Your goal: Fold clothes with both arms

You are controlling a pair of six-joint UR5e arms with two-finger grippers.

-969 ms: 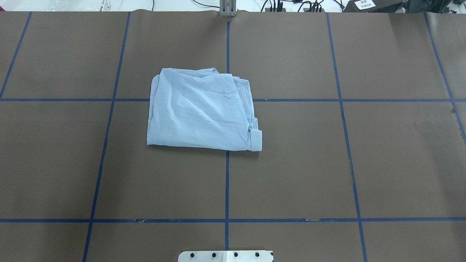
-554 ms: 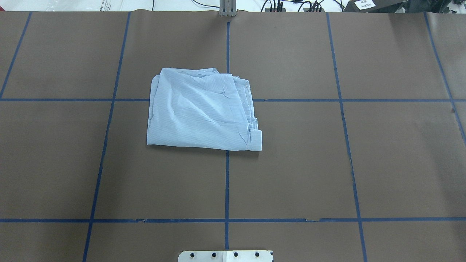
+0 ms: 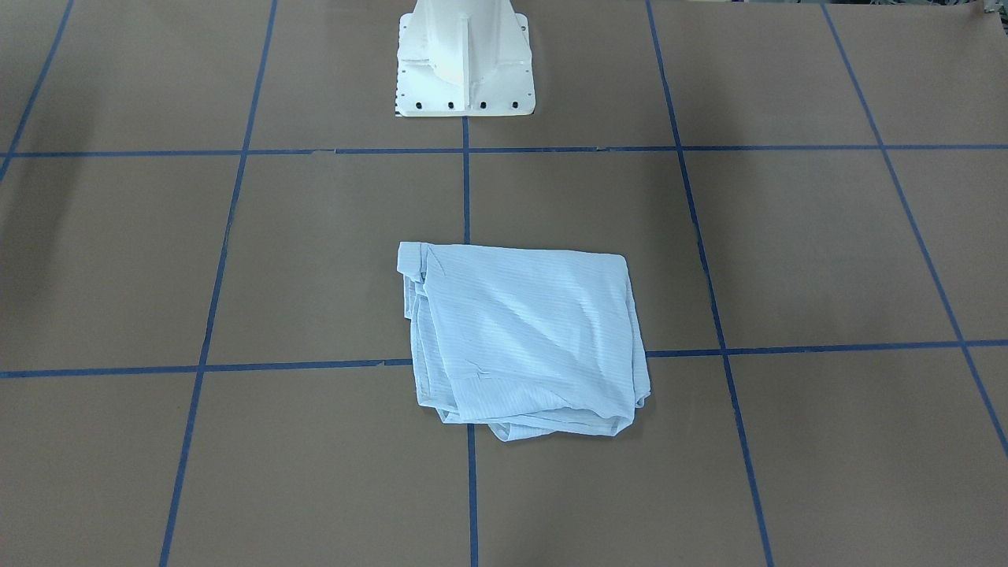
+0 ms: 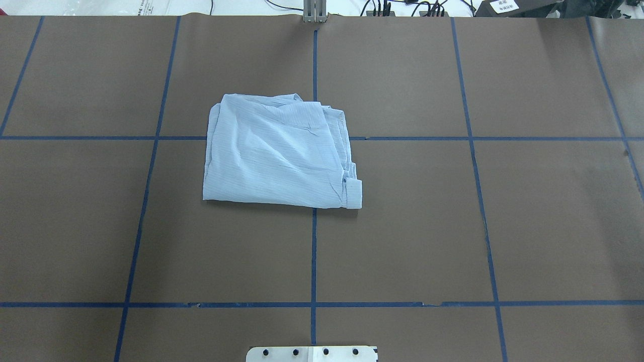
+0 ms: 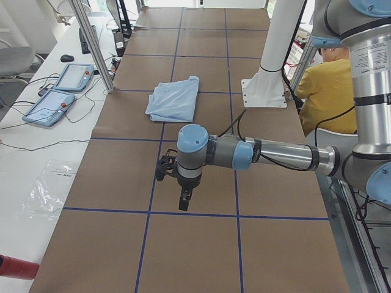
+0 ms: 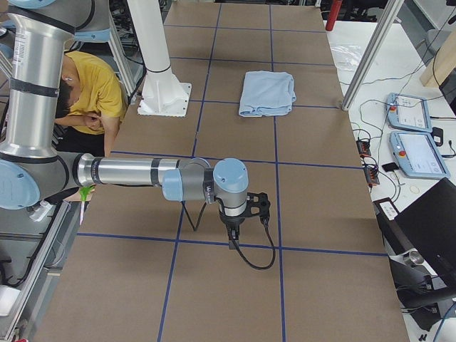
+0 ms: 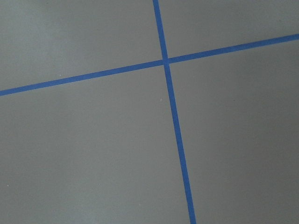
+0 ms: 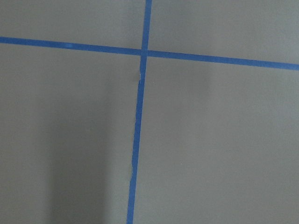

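**Shirt folded mid-surface, both arms out at the ends, pincer states unreadable**

Front-facing: brown-covered surface with blue tape grid, white pedestal at top centre. Shirt folded to a rough rectangle, flat over a tape crossing, in front of the pedestal and well apart from it. Loose layers poking out along the view's left and bottom edges.

Overhead: same rectangle, mostly left of the centre line, cuff-like tab at the near right corner. Pedestal cut down to a strip of plate at the bottom edge. Cables and a white bench along the far edge, mostly cropped.

Exterior left: left arm stretched over the near end, well apart from the shirt. Left pincer pointing down well above the surface. Spread or pressed together: cannot tell from here. Side bench with pendants and a clear plastic bag. Person in a yellow top beyond the pedestal, partly hidden by the arm. Red object at the bottom left corner, cropped, unidentifiable.

Exterior right: right arm over the near end, shirt far up the surface. Right pincer pointing down, black cable looped beside it. State likewise impossible to tell.

Wrist cams: brown cover and one tape crossing each, nothing on pincer state.
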